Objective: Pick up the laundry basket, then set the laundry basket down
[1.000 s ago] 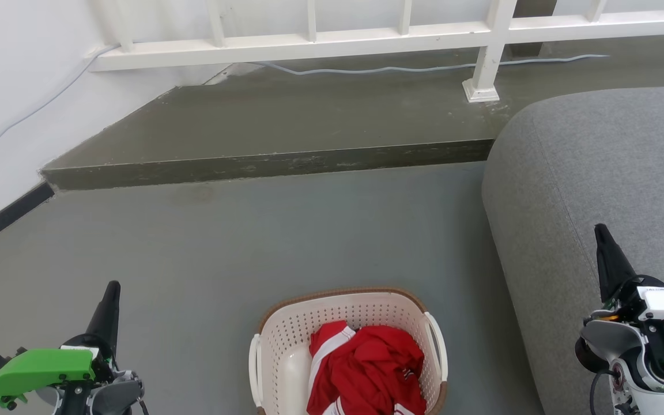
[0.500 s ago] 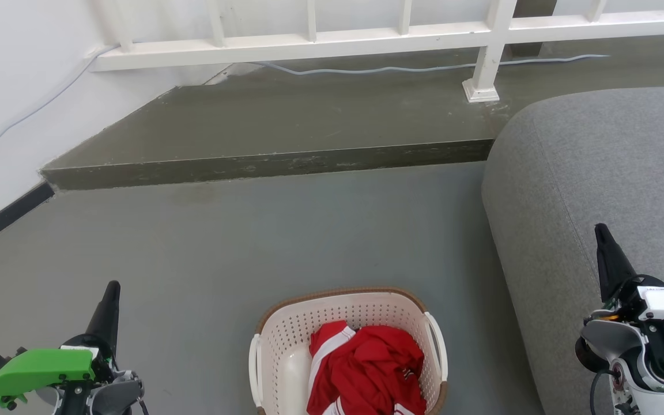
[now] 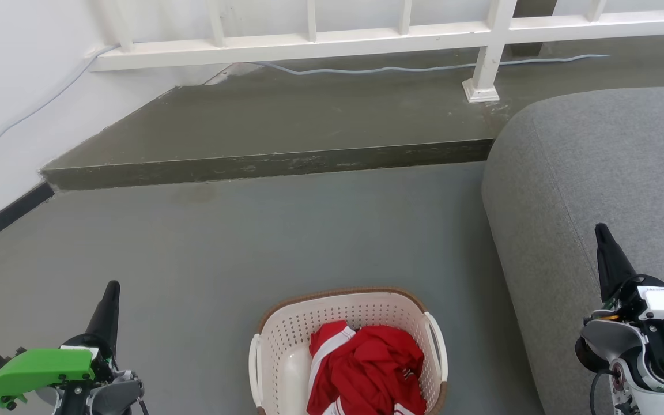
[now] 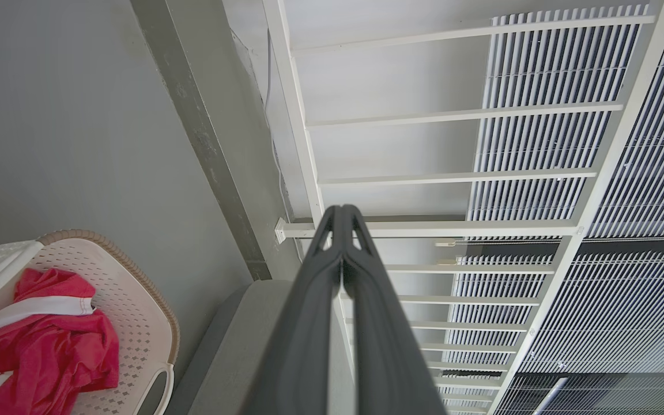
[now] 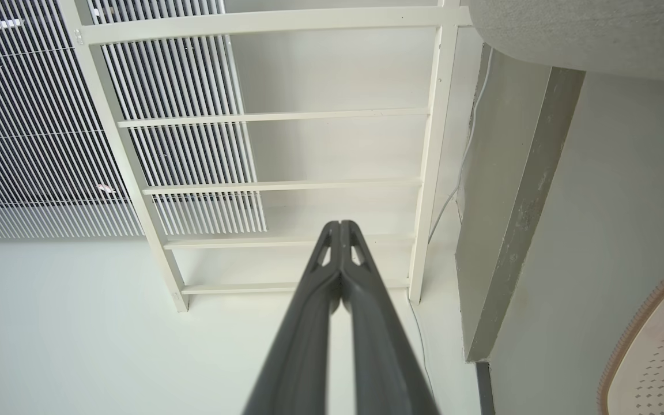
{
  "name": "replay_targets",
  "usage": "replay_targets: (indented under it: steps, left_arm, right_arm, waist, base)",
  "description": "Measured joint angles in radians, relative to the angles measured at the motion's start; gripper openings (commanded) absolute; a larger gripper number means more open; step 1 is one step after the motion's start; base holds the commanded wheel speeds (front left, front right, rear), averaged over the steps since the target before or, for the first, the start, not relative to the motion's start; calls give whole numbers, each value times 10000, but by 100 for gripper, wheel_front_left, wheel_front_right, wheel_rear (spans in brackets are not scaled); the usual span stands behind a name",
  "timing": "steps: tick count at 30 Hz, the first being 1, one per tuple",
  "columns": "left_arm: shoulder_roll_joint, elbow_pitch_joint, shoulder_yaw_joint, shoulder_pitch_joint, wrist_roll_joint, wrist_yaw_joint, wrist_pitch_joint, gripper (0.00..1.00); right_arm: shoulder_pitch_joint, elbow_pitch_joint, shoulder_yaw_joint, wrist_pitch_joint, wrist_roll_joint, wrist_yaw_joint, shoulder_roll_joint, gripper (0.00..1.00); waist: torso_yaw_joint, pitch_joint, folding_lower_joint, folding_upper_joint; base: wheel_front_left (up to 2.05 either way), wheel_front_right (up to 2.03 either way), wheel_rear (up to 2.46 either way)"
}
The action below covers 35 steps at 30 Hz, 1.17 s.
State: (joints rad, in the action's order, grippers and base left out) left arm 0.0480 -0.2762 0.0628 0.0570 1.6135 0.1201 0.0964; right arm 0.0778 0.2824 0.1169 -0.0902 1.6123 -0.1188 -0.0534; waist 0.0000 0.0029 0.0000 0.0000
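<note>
The laundry basket [image 3: 286,334] stands on the grey floor at the bottom middle of the head view, cream-white and perforated, with a brown rim and white side handles. A red and white garment [image 3: 366,369] lies inside it. My left gripper [image 3: 112,291] is shut at the lower left, well to the left of the basket and apart from it. My right gripper [image 3: 602,231] is shut at the lower right, over the sofa, holding nothing. The left wrist view has the basket [image 4: 136,311] at its lower left, and the basket's rim [image 5: 637,340] edges into the right wrist view.
A grey sofa [image 3: 608,173] fills the right side, close to the basket. A raised concrete step [image 3: 274,164] crosses the floor ahead, with a white railing [image 3: 309,46] and a cable [image 3: 424,68] on it. A white wall [image 3: 9,86] closes the left.
</note>
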Motion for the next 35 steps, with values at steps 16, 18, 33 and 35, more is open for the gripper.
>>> replay_targets:
  steps: [16,18,33,35]
  left_arm:
    - [-2,0,4,0,0,0,0,0]
    - [-2,0,4,0,0,0,8,0]
    - [-4,2,8,0,0,0,8,0]
    - [-4,2,8,0,0,0,8,0]
  right_arm:
    - [0,-4,10,0,0,0,12,0]
    - [0,-4,10,0,0,0,12,0]
    - [0,-8,15,-2,0,-2,31,0]
    - [0,-8,15,-2,0,-2,31,0]
  waist:
    - [0,0,0,0]
    - [0,0,0,0]
    - [0,1,0,0]
    - [0,1,0,0]
  base:
    - [0,0,0]
    - [0,0,0]
    - [0,0,0]
    - [0,0,0]
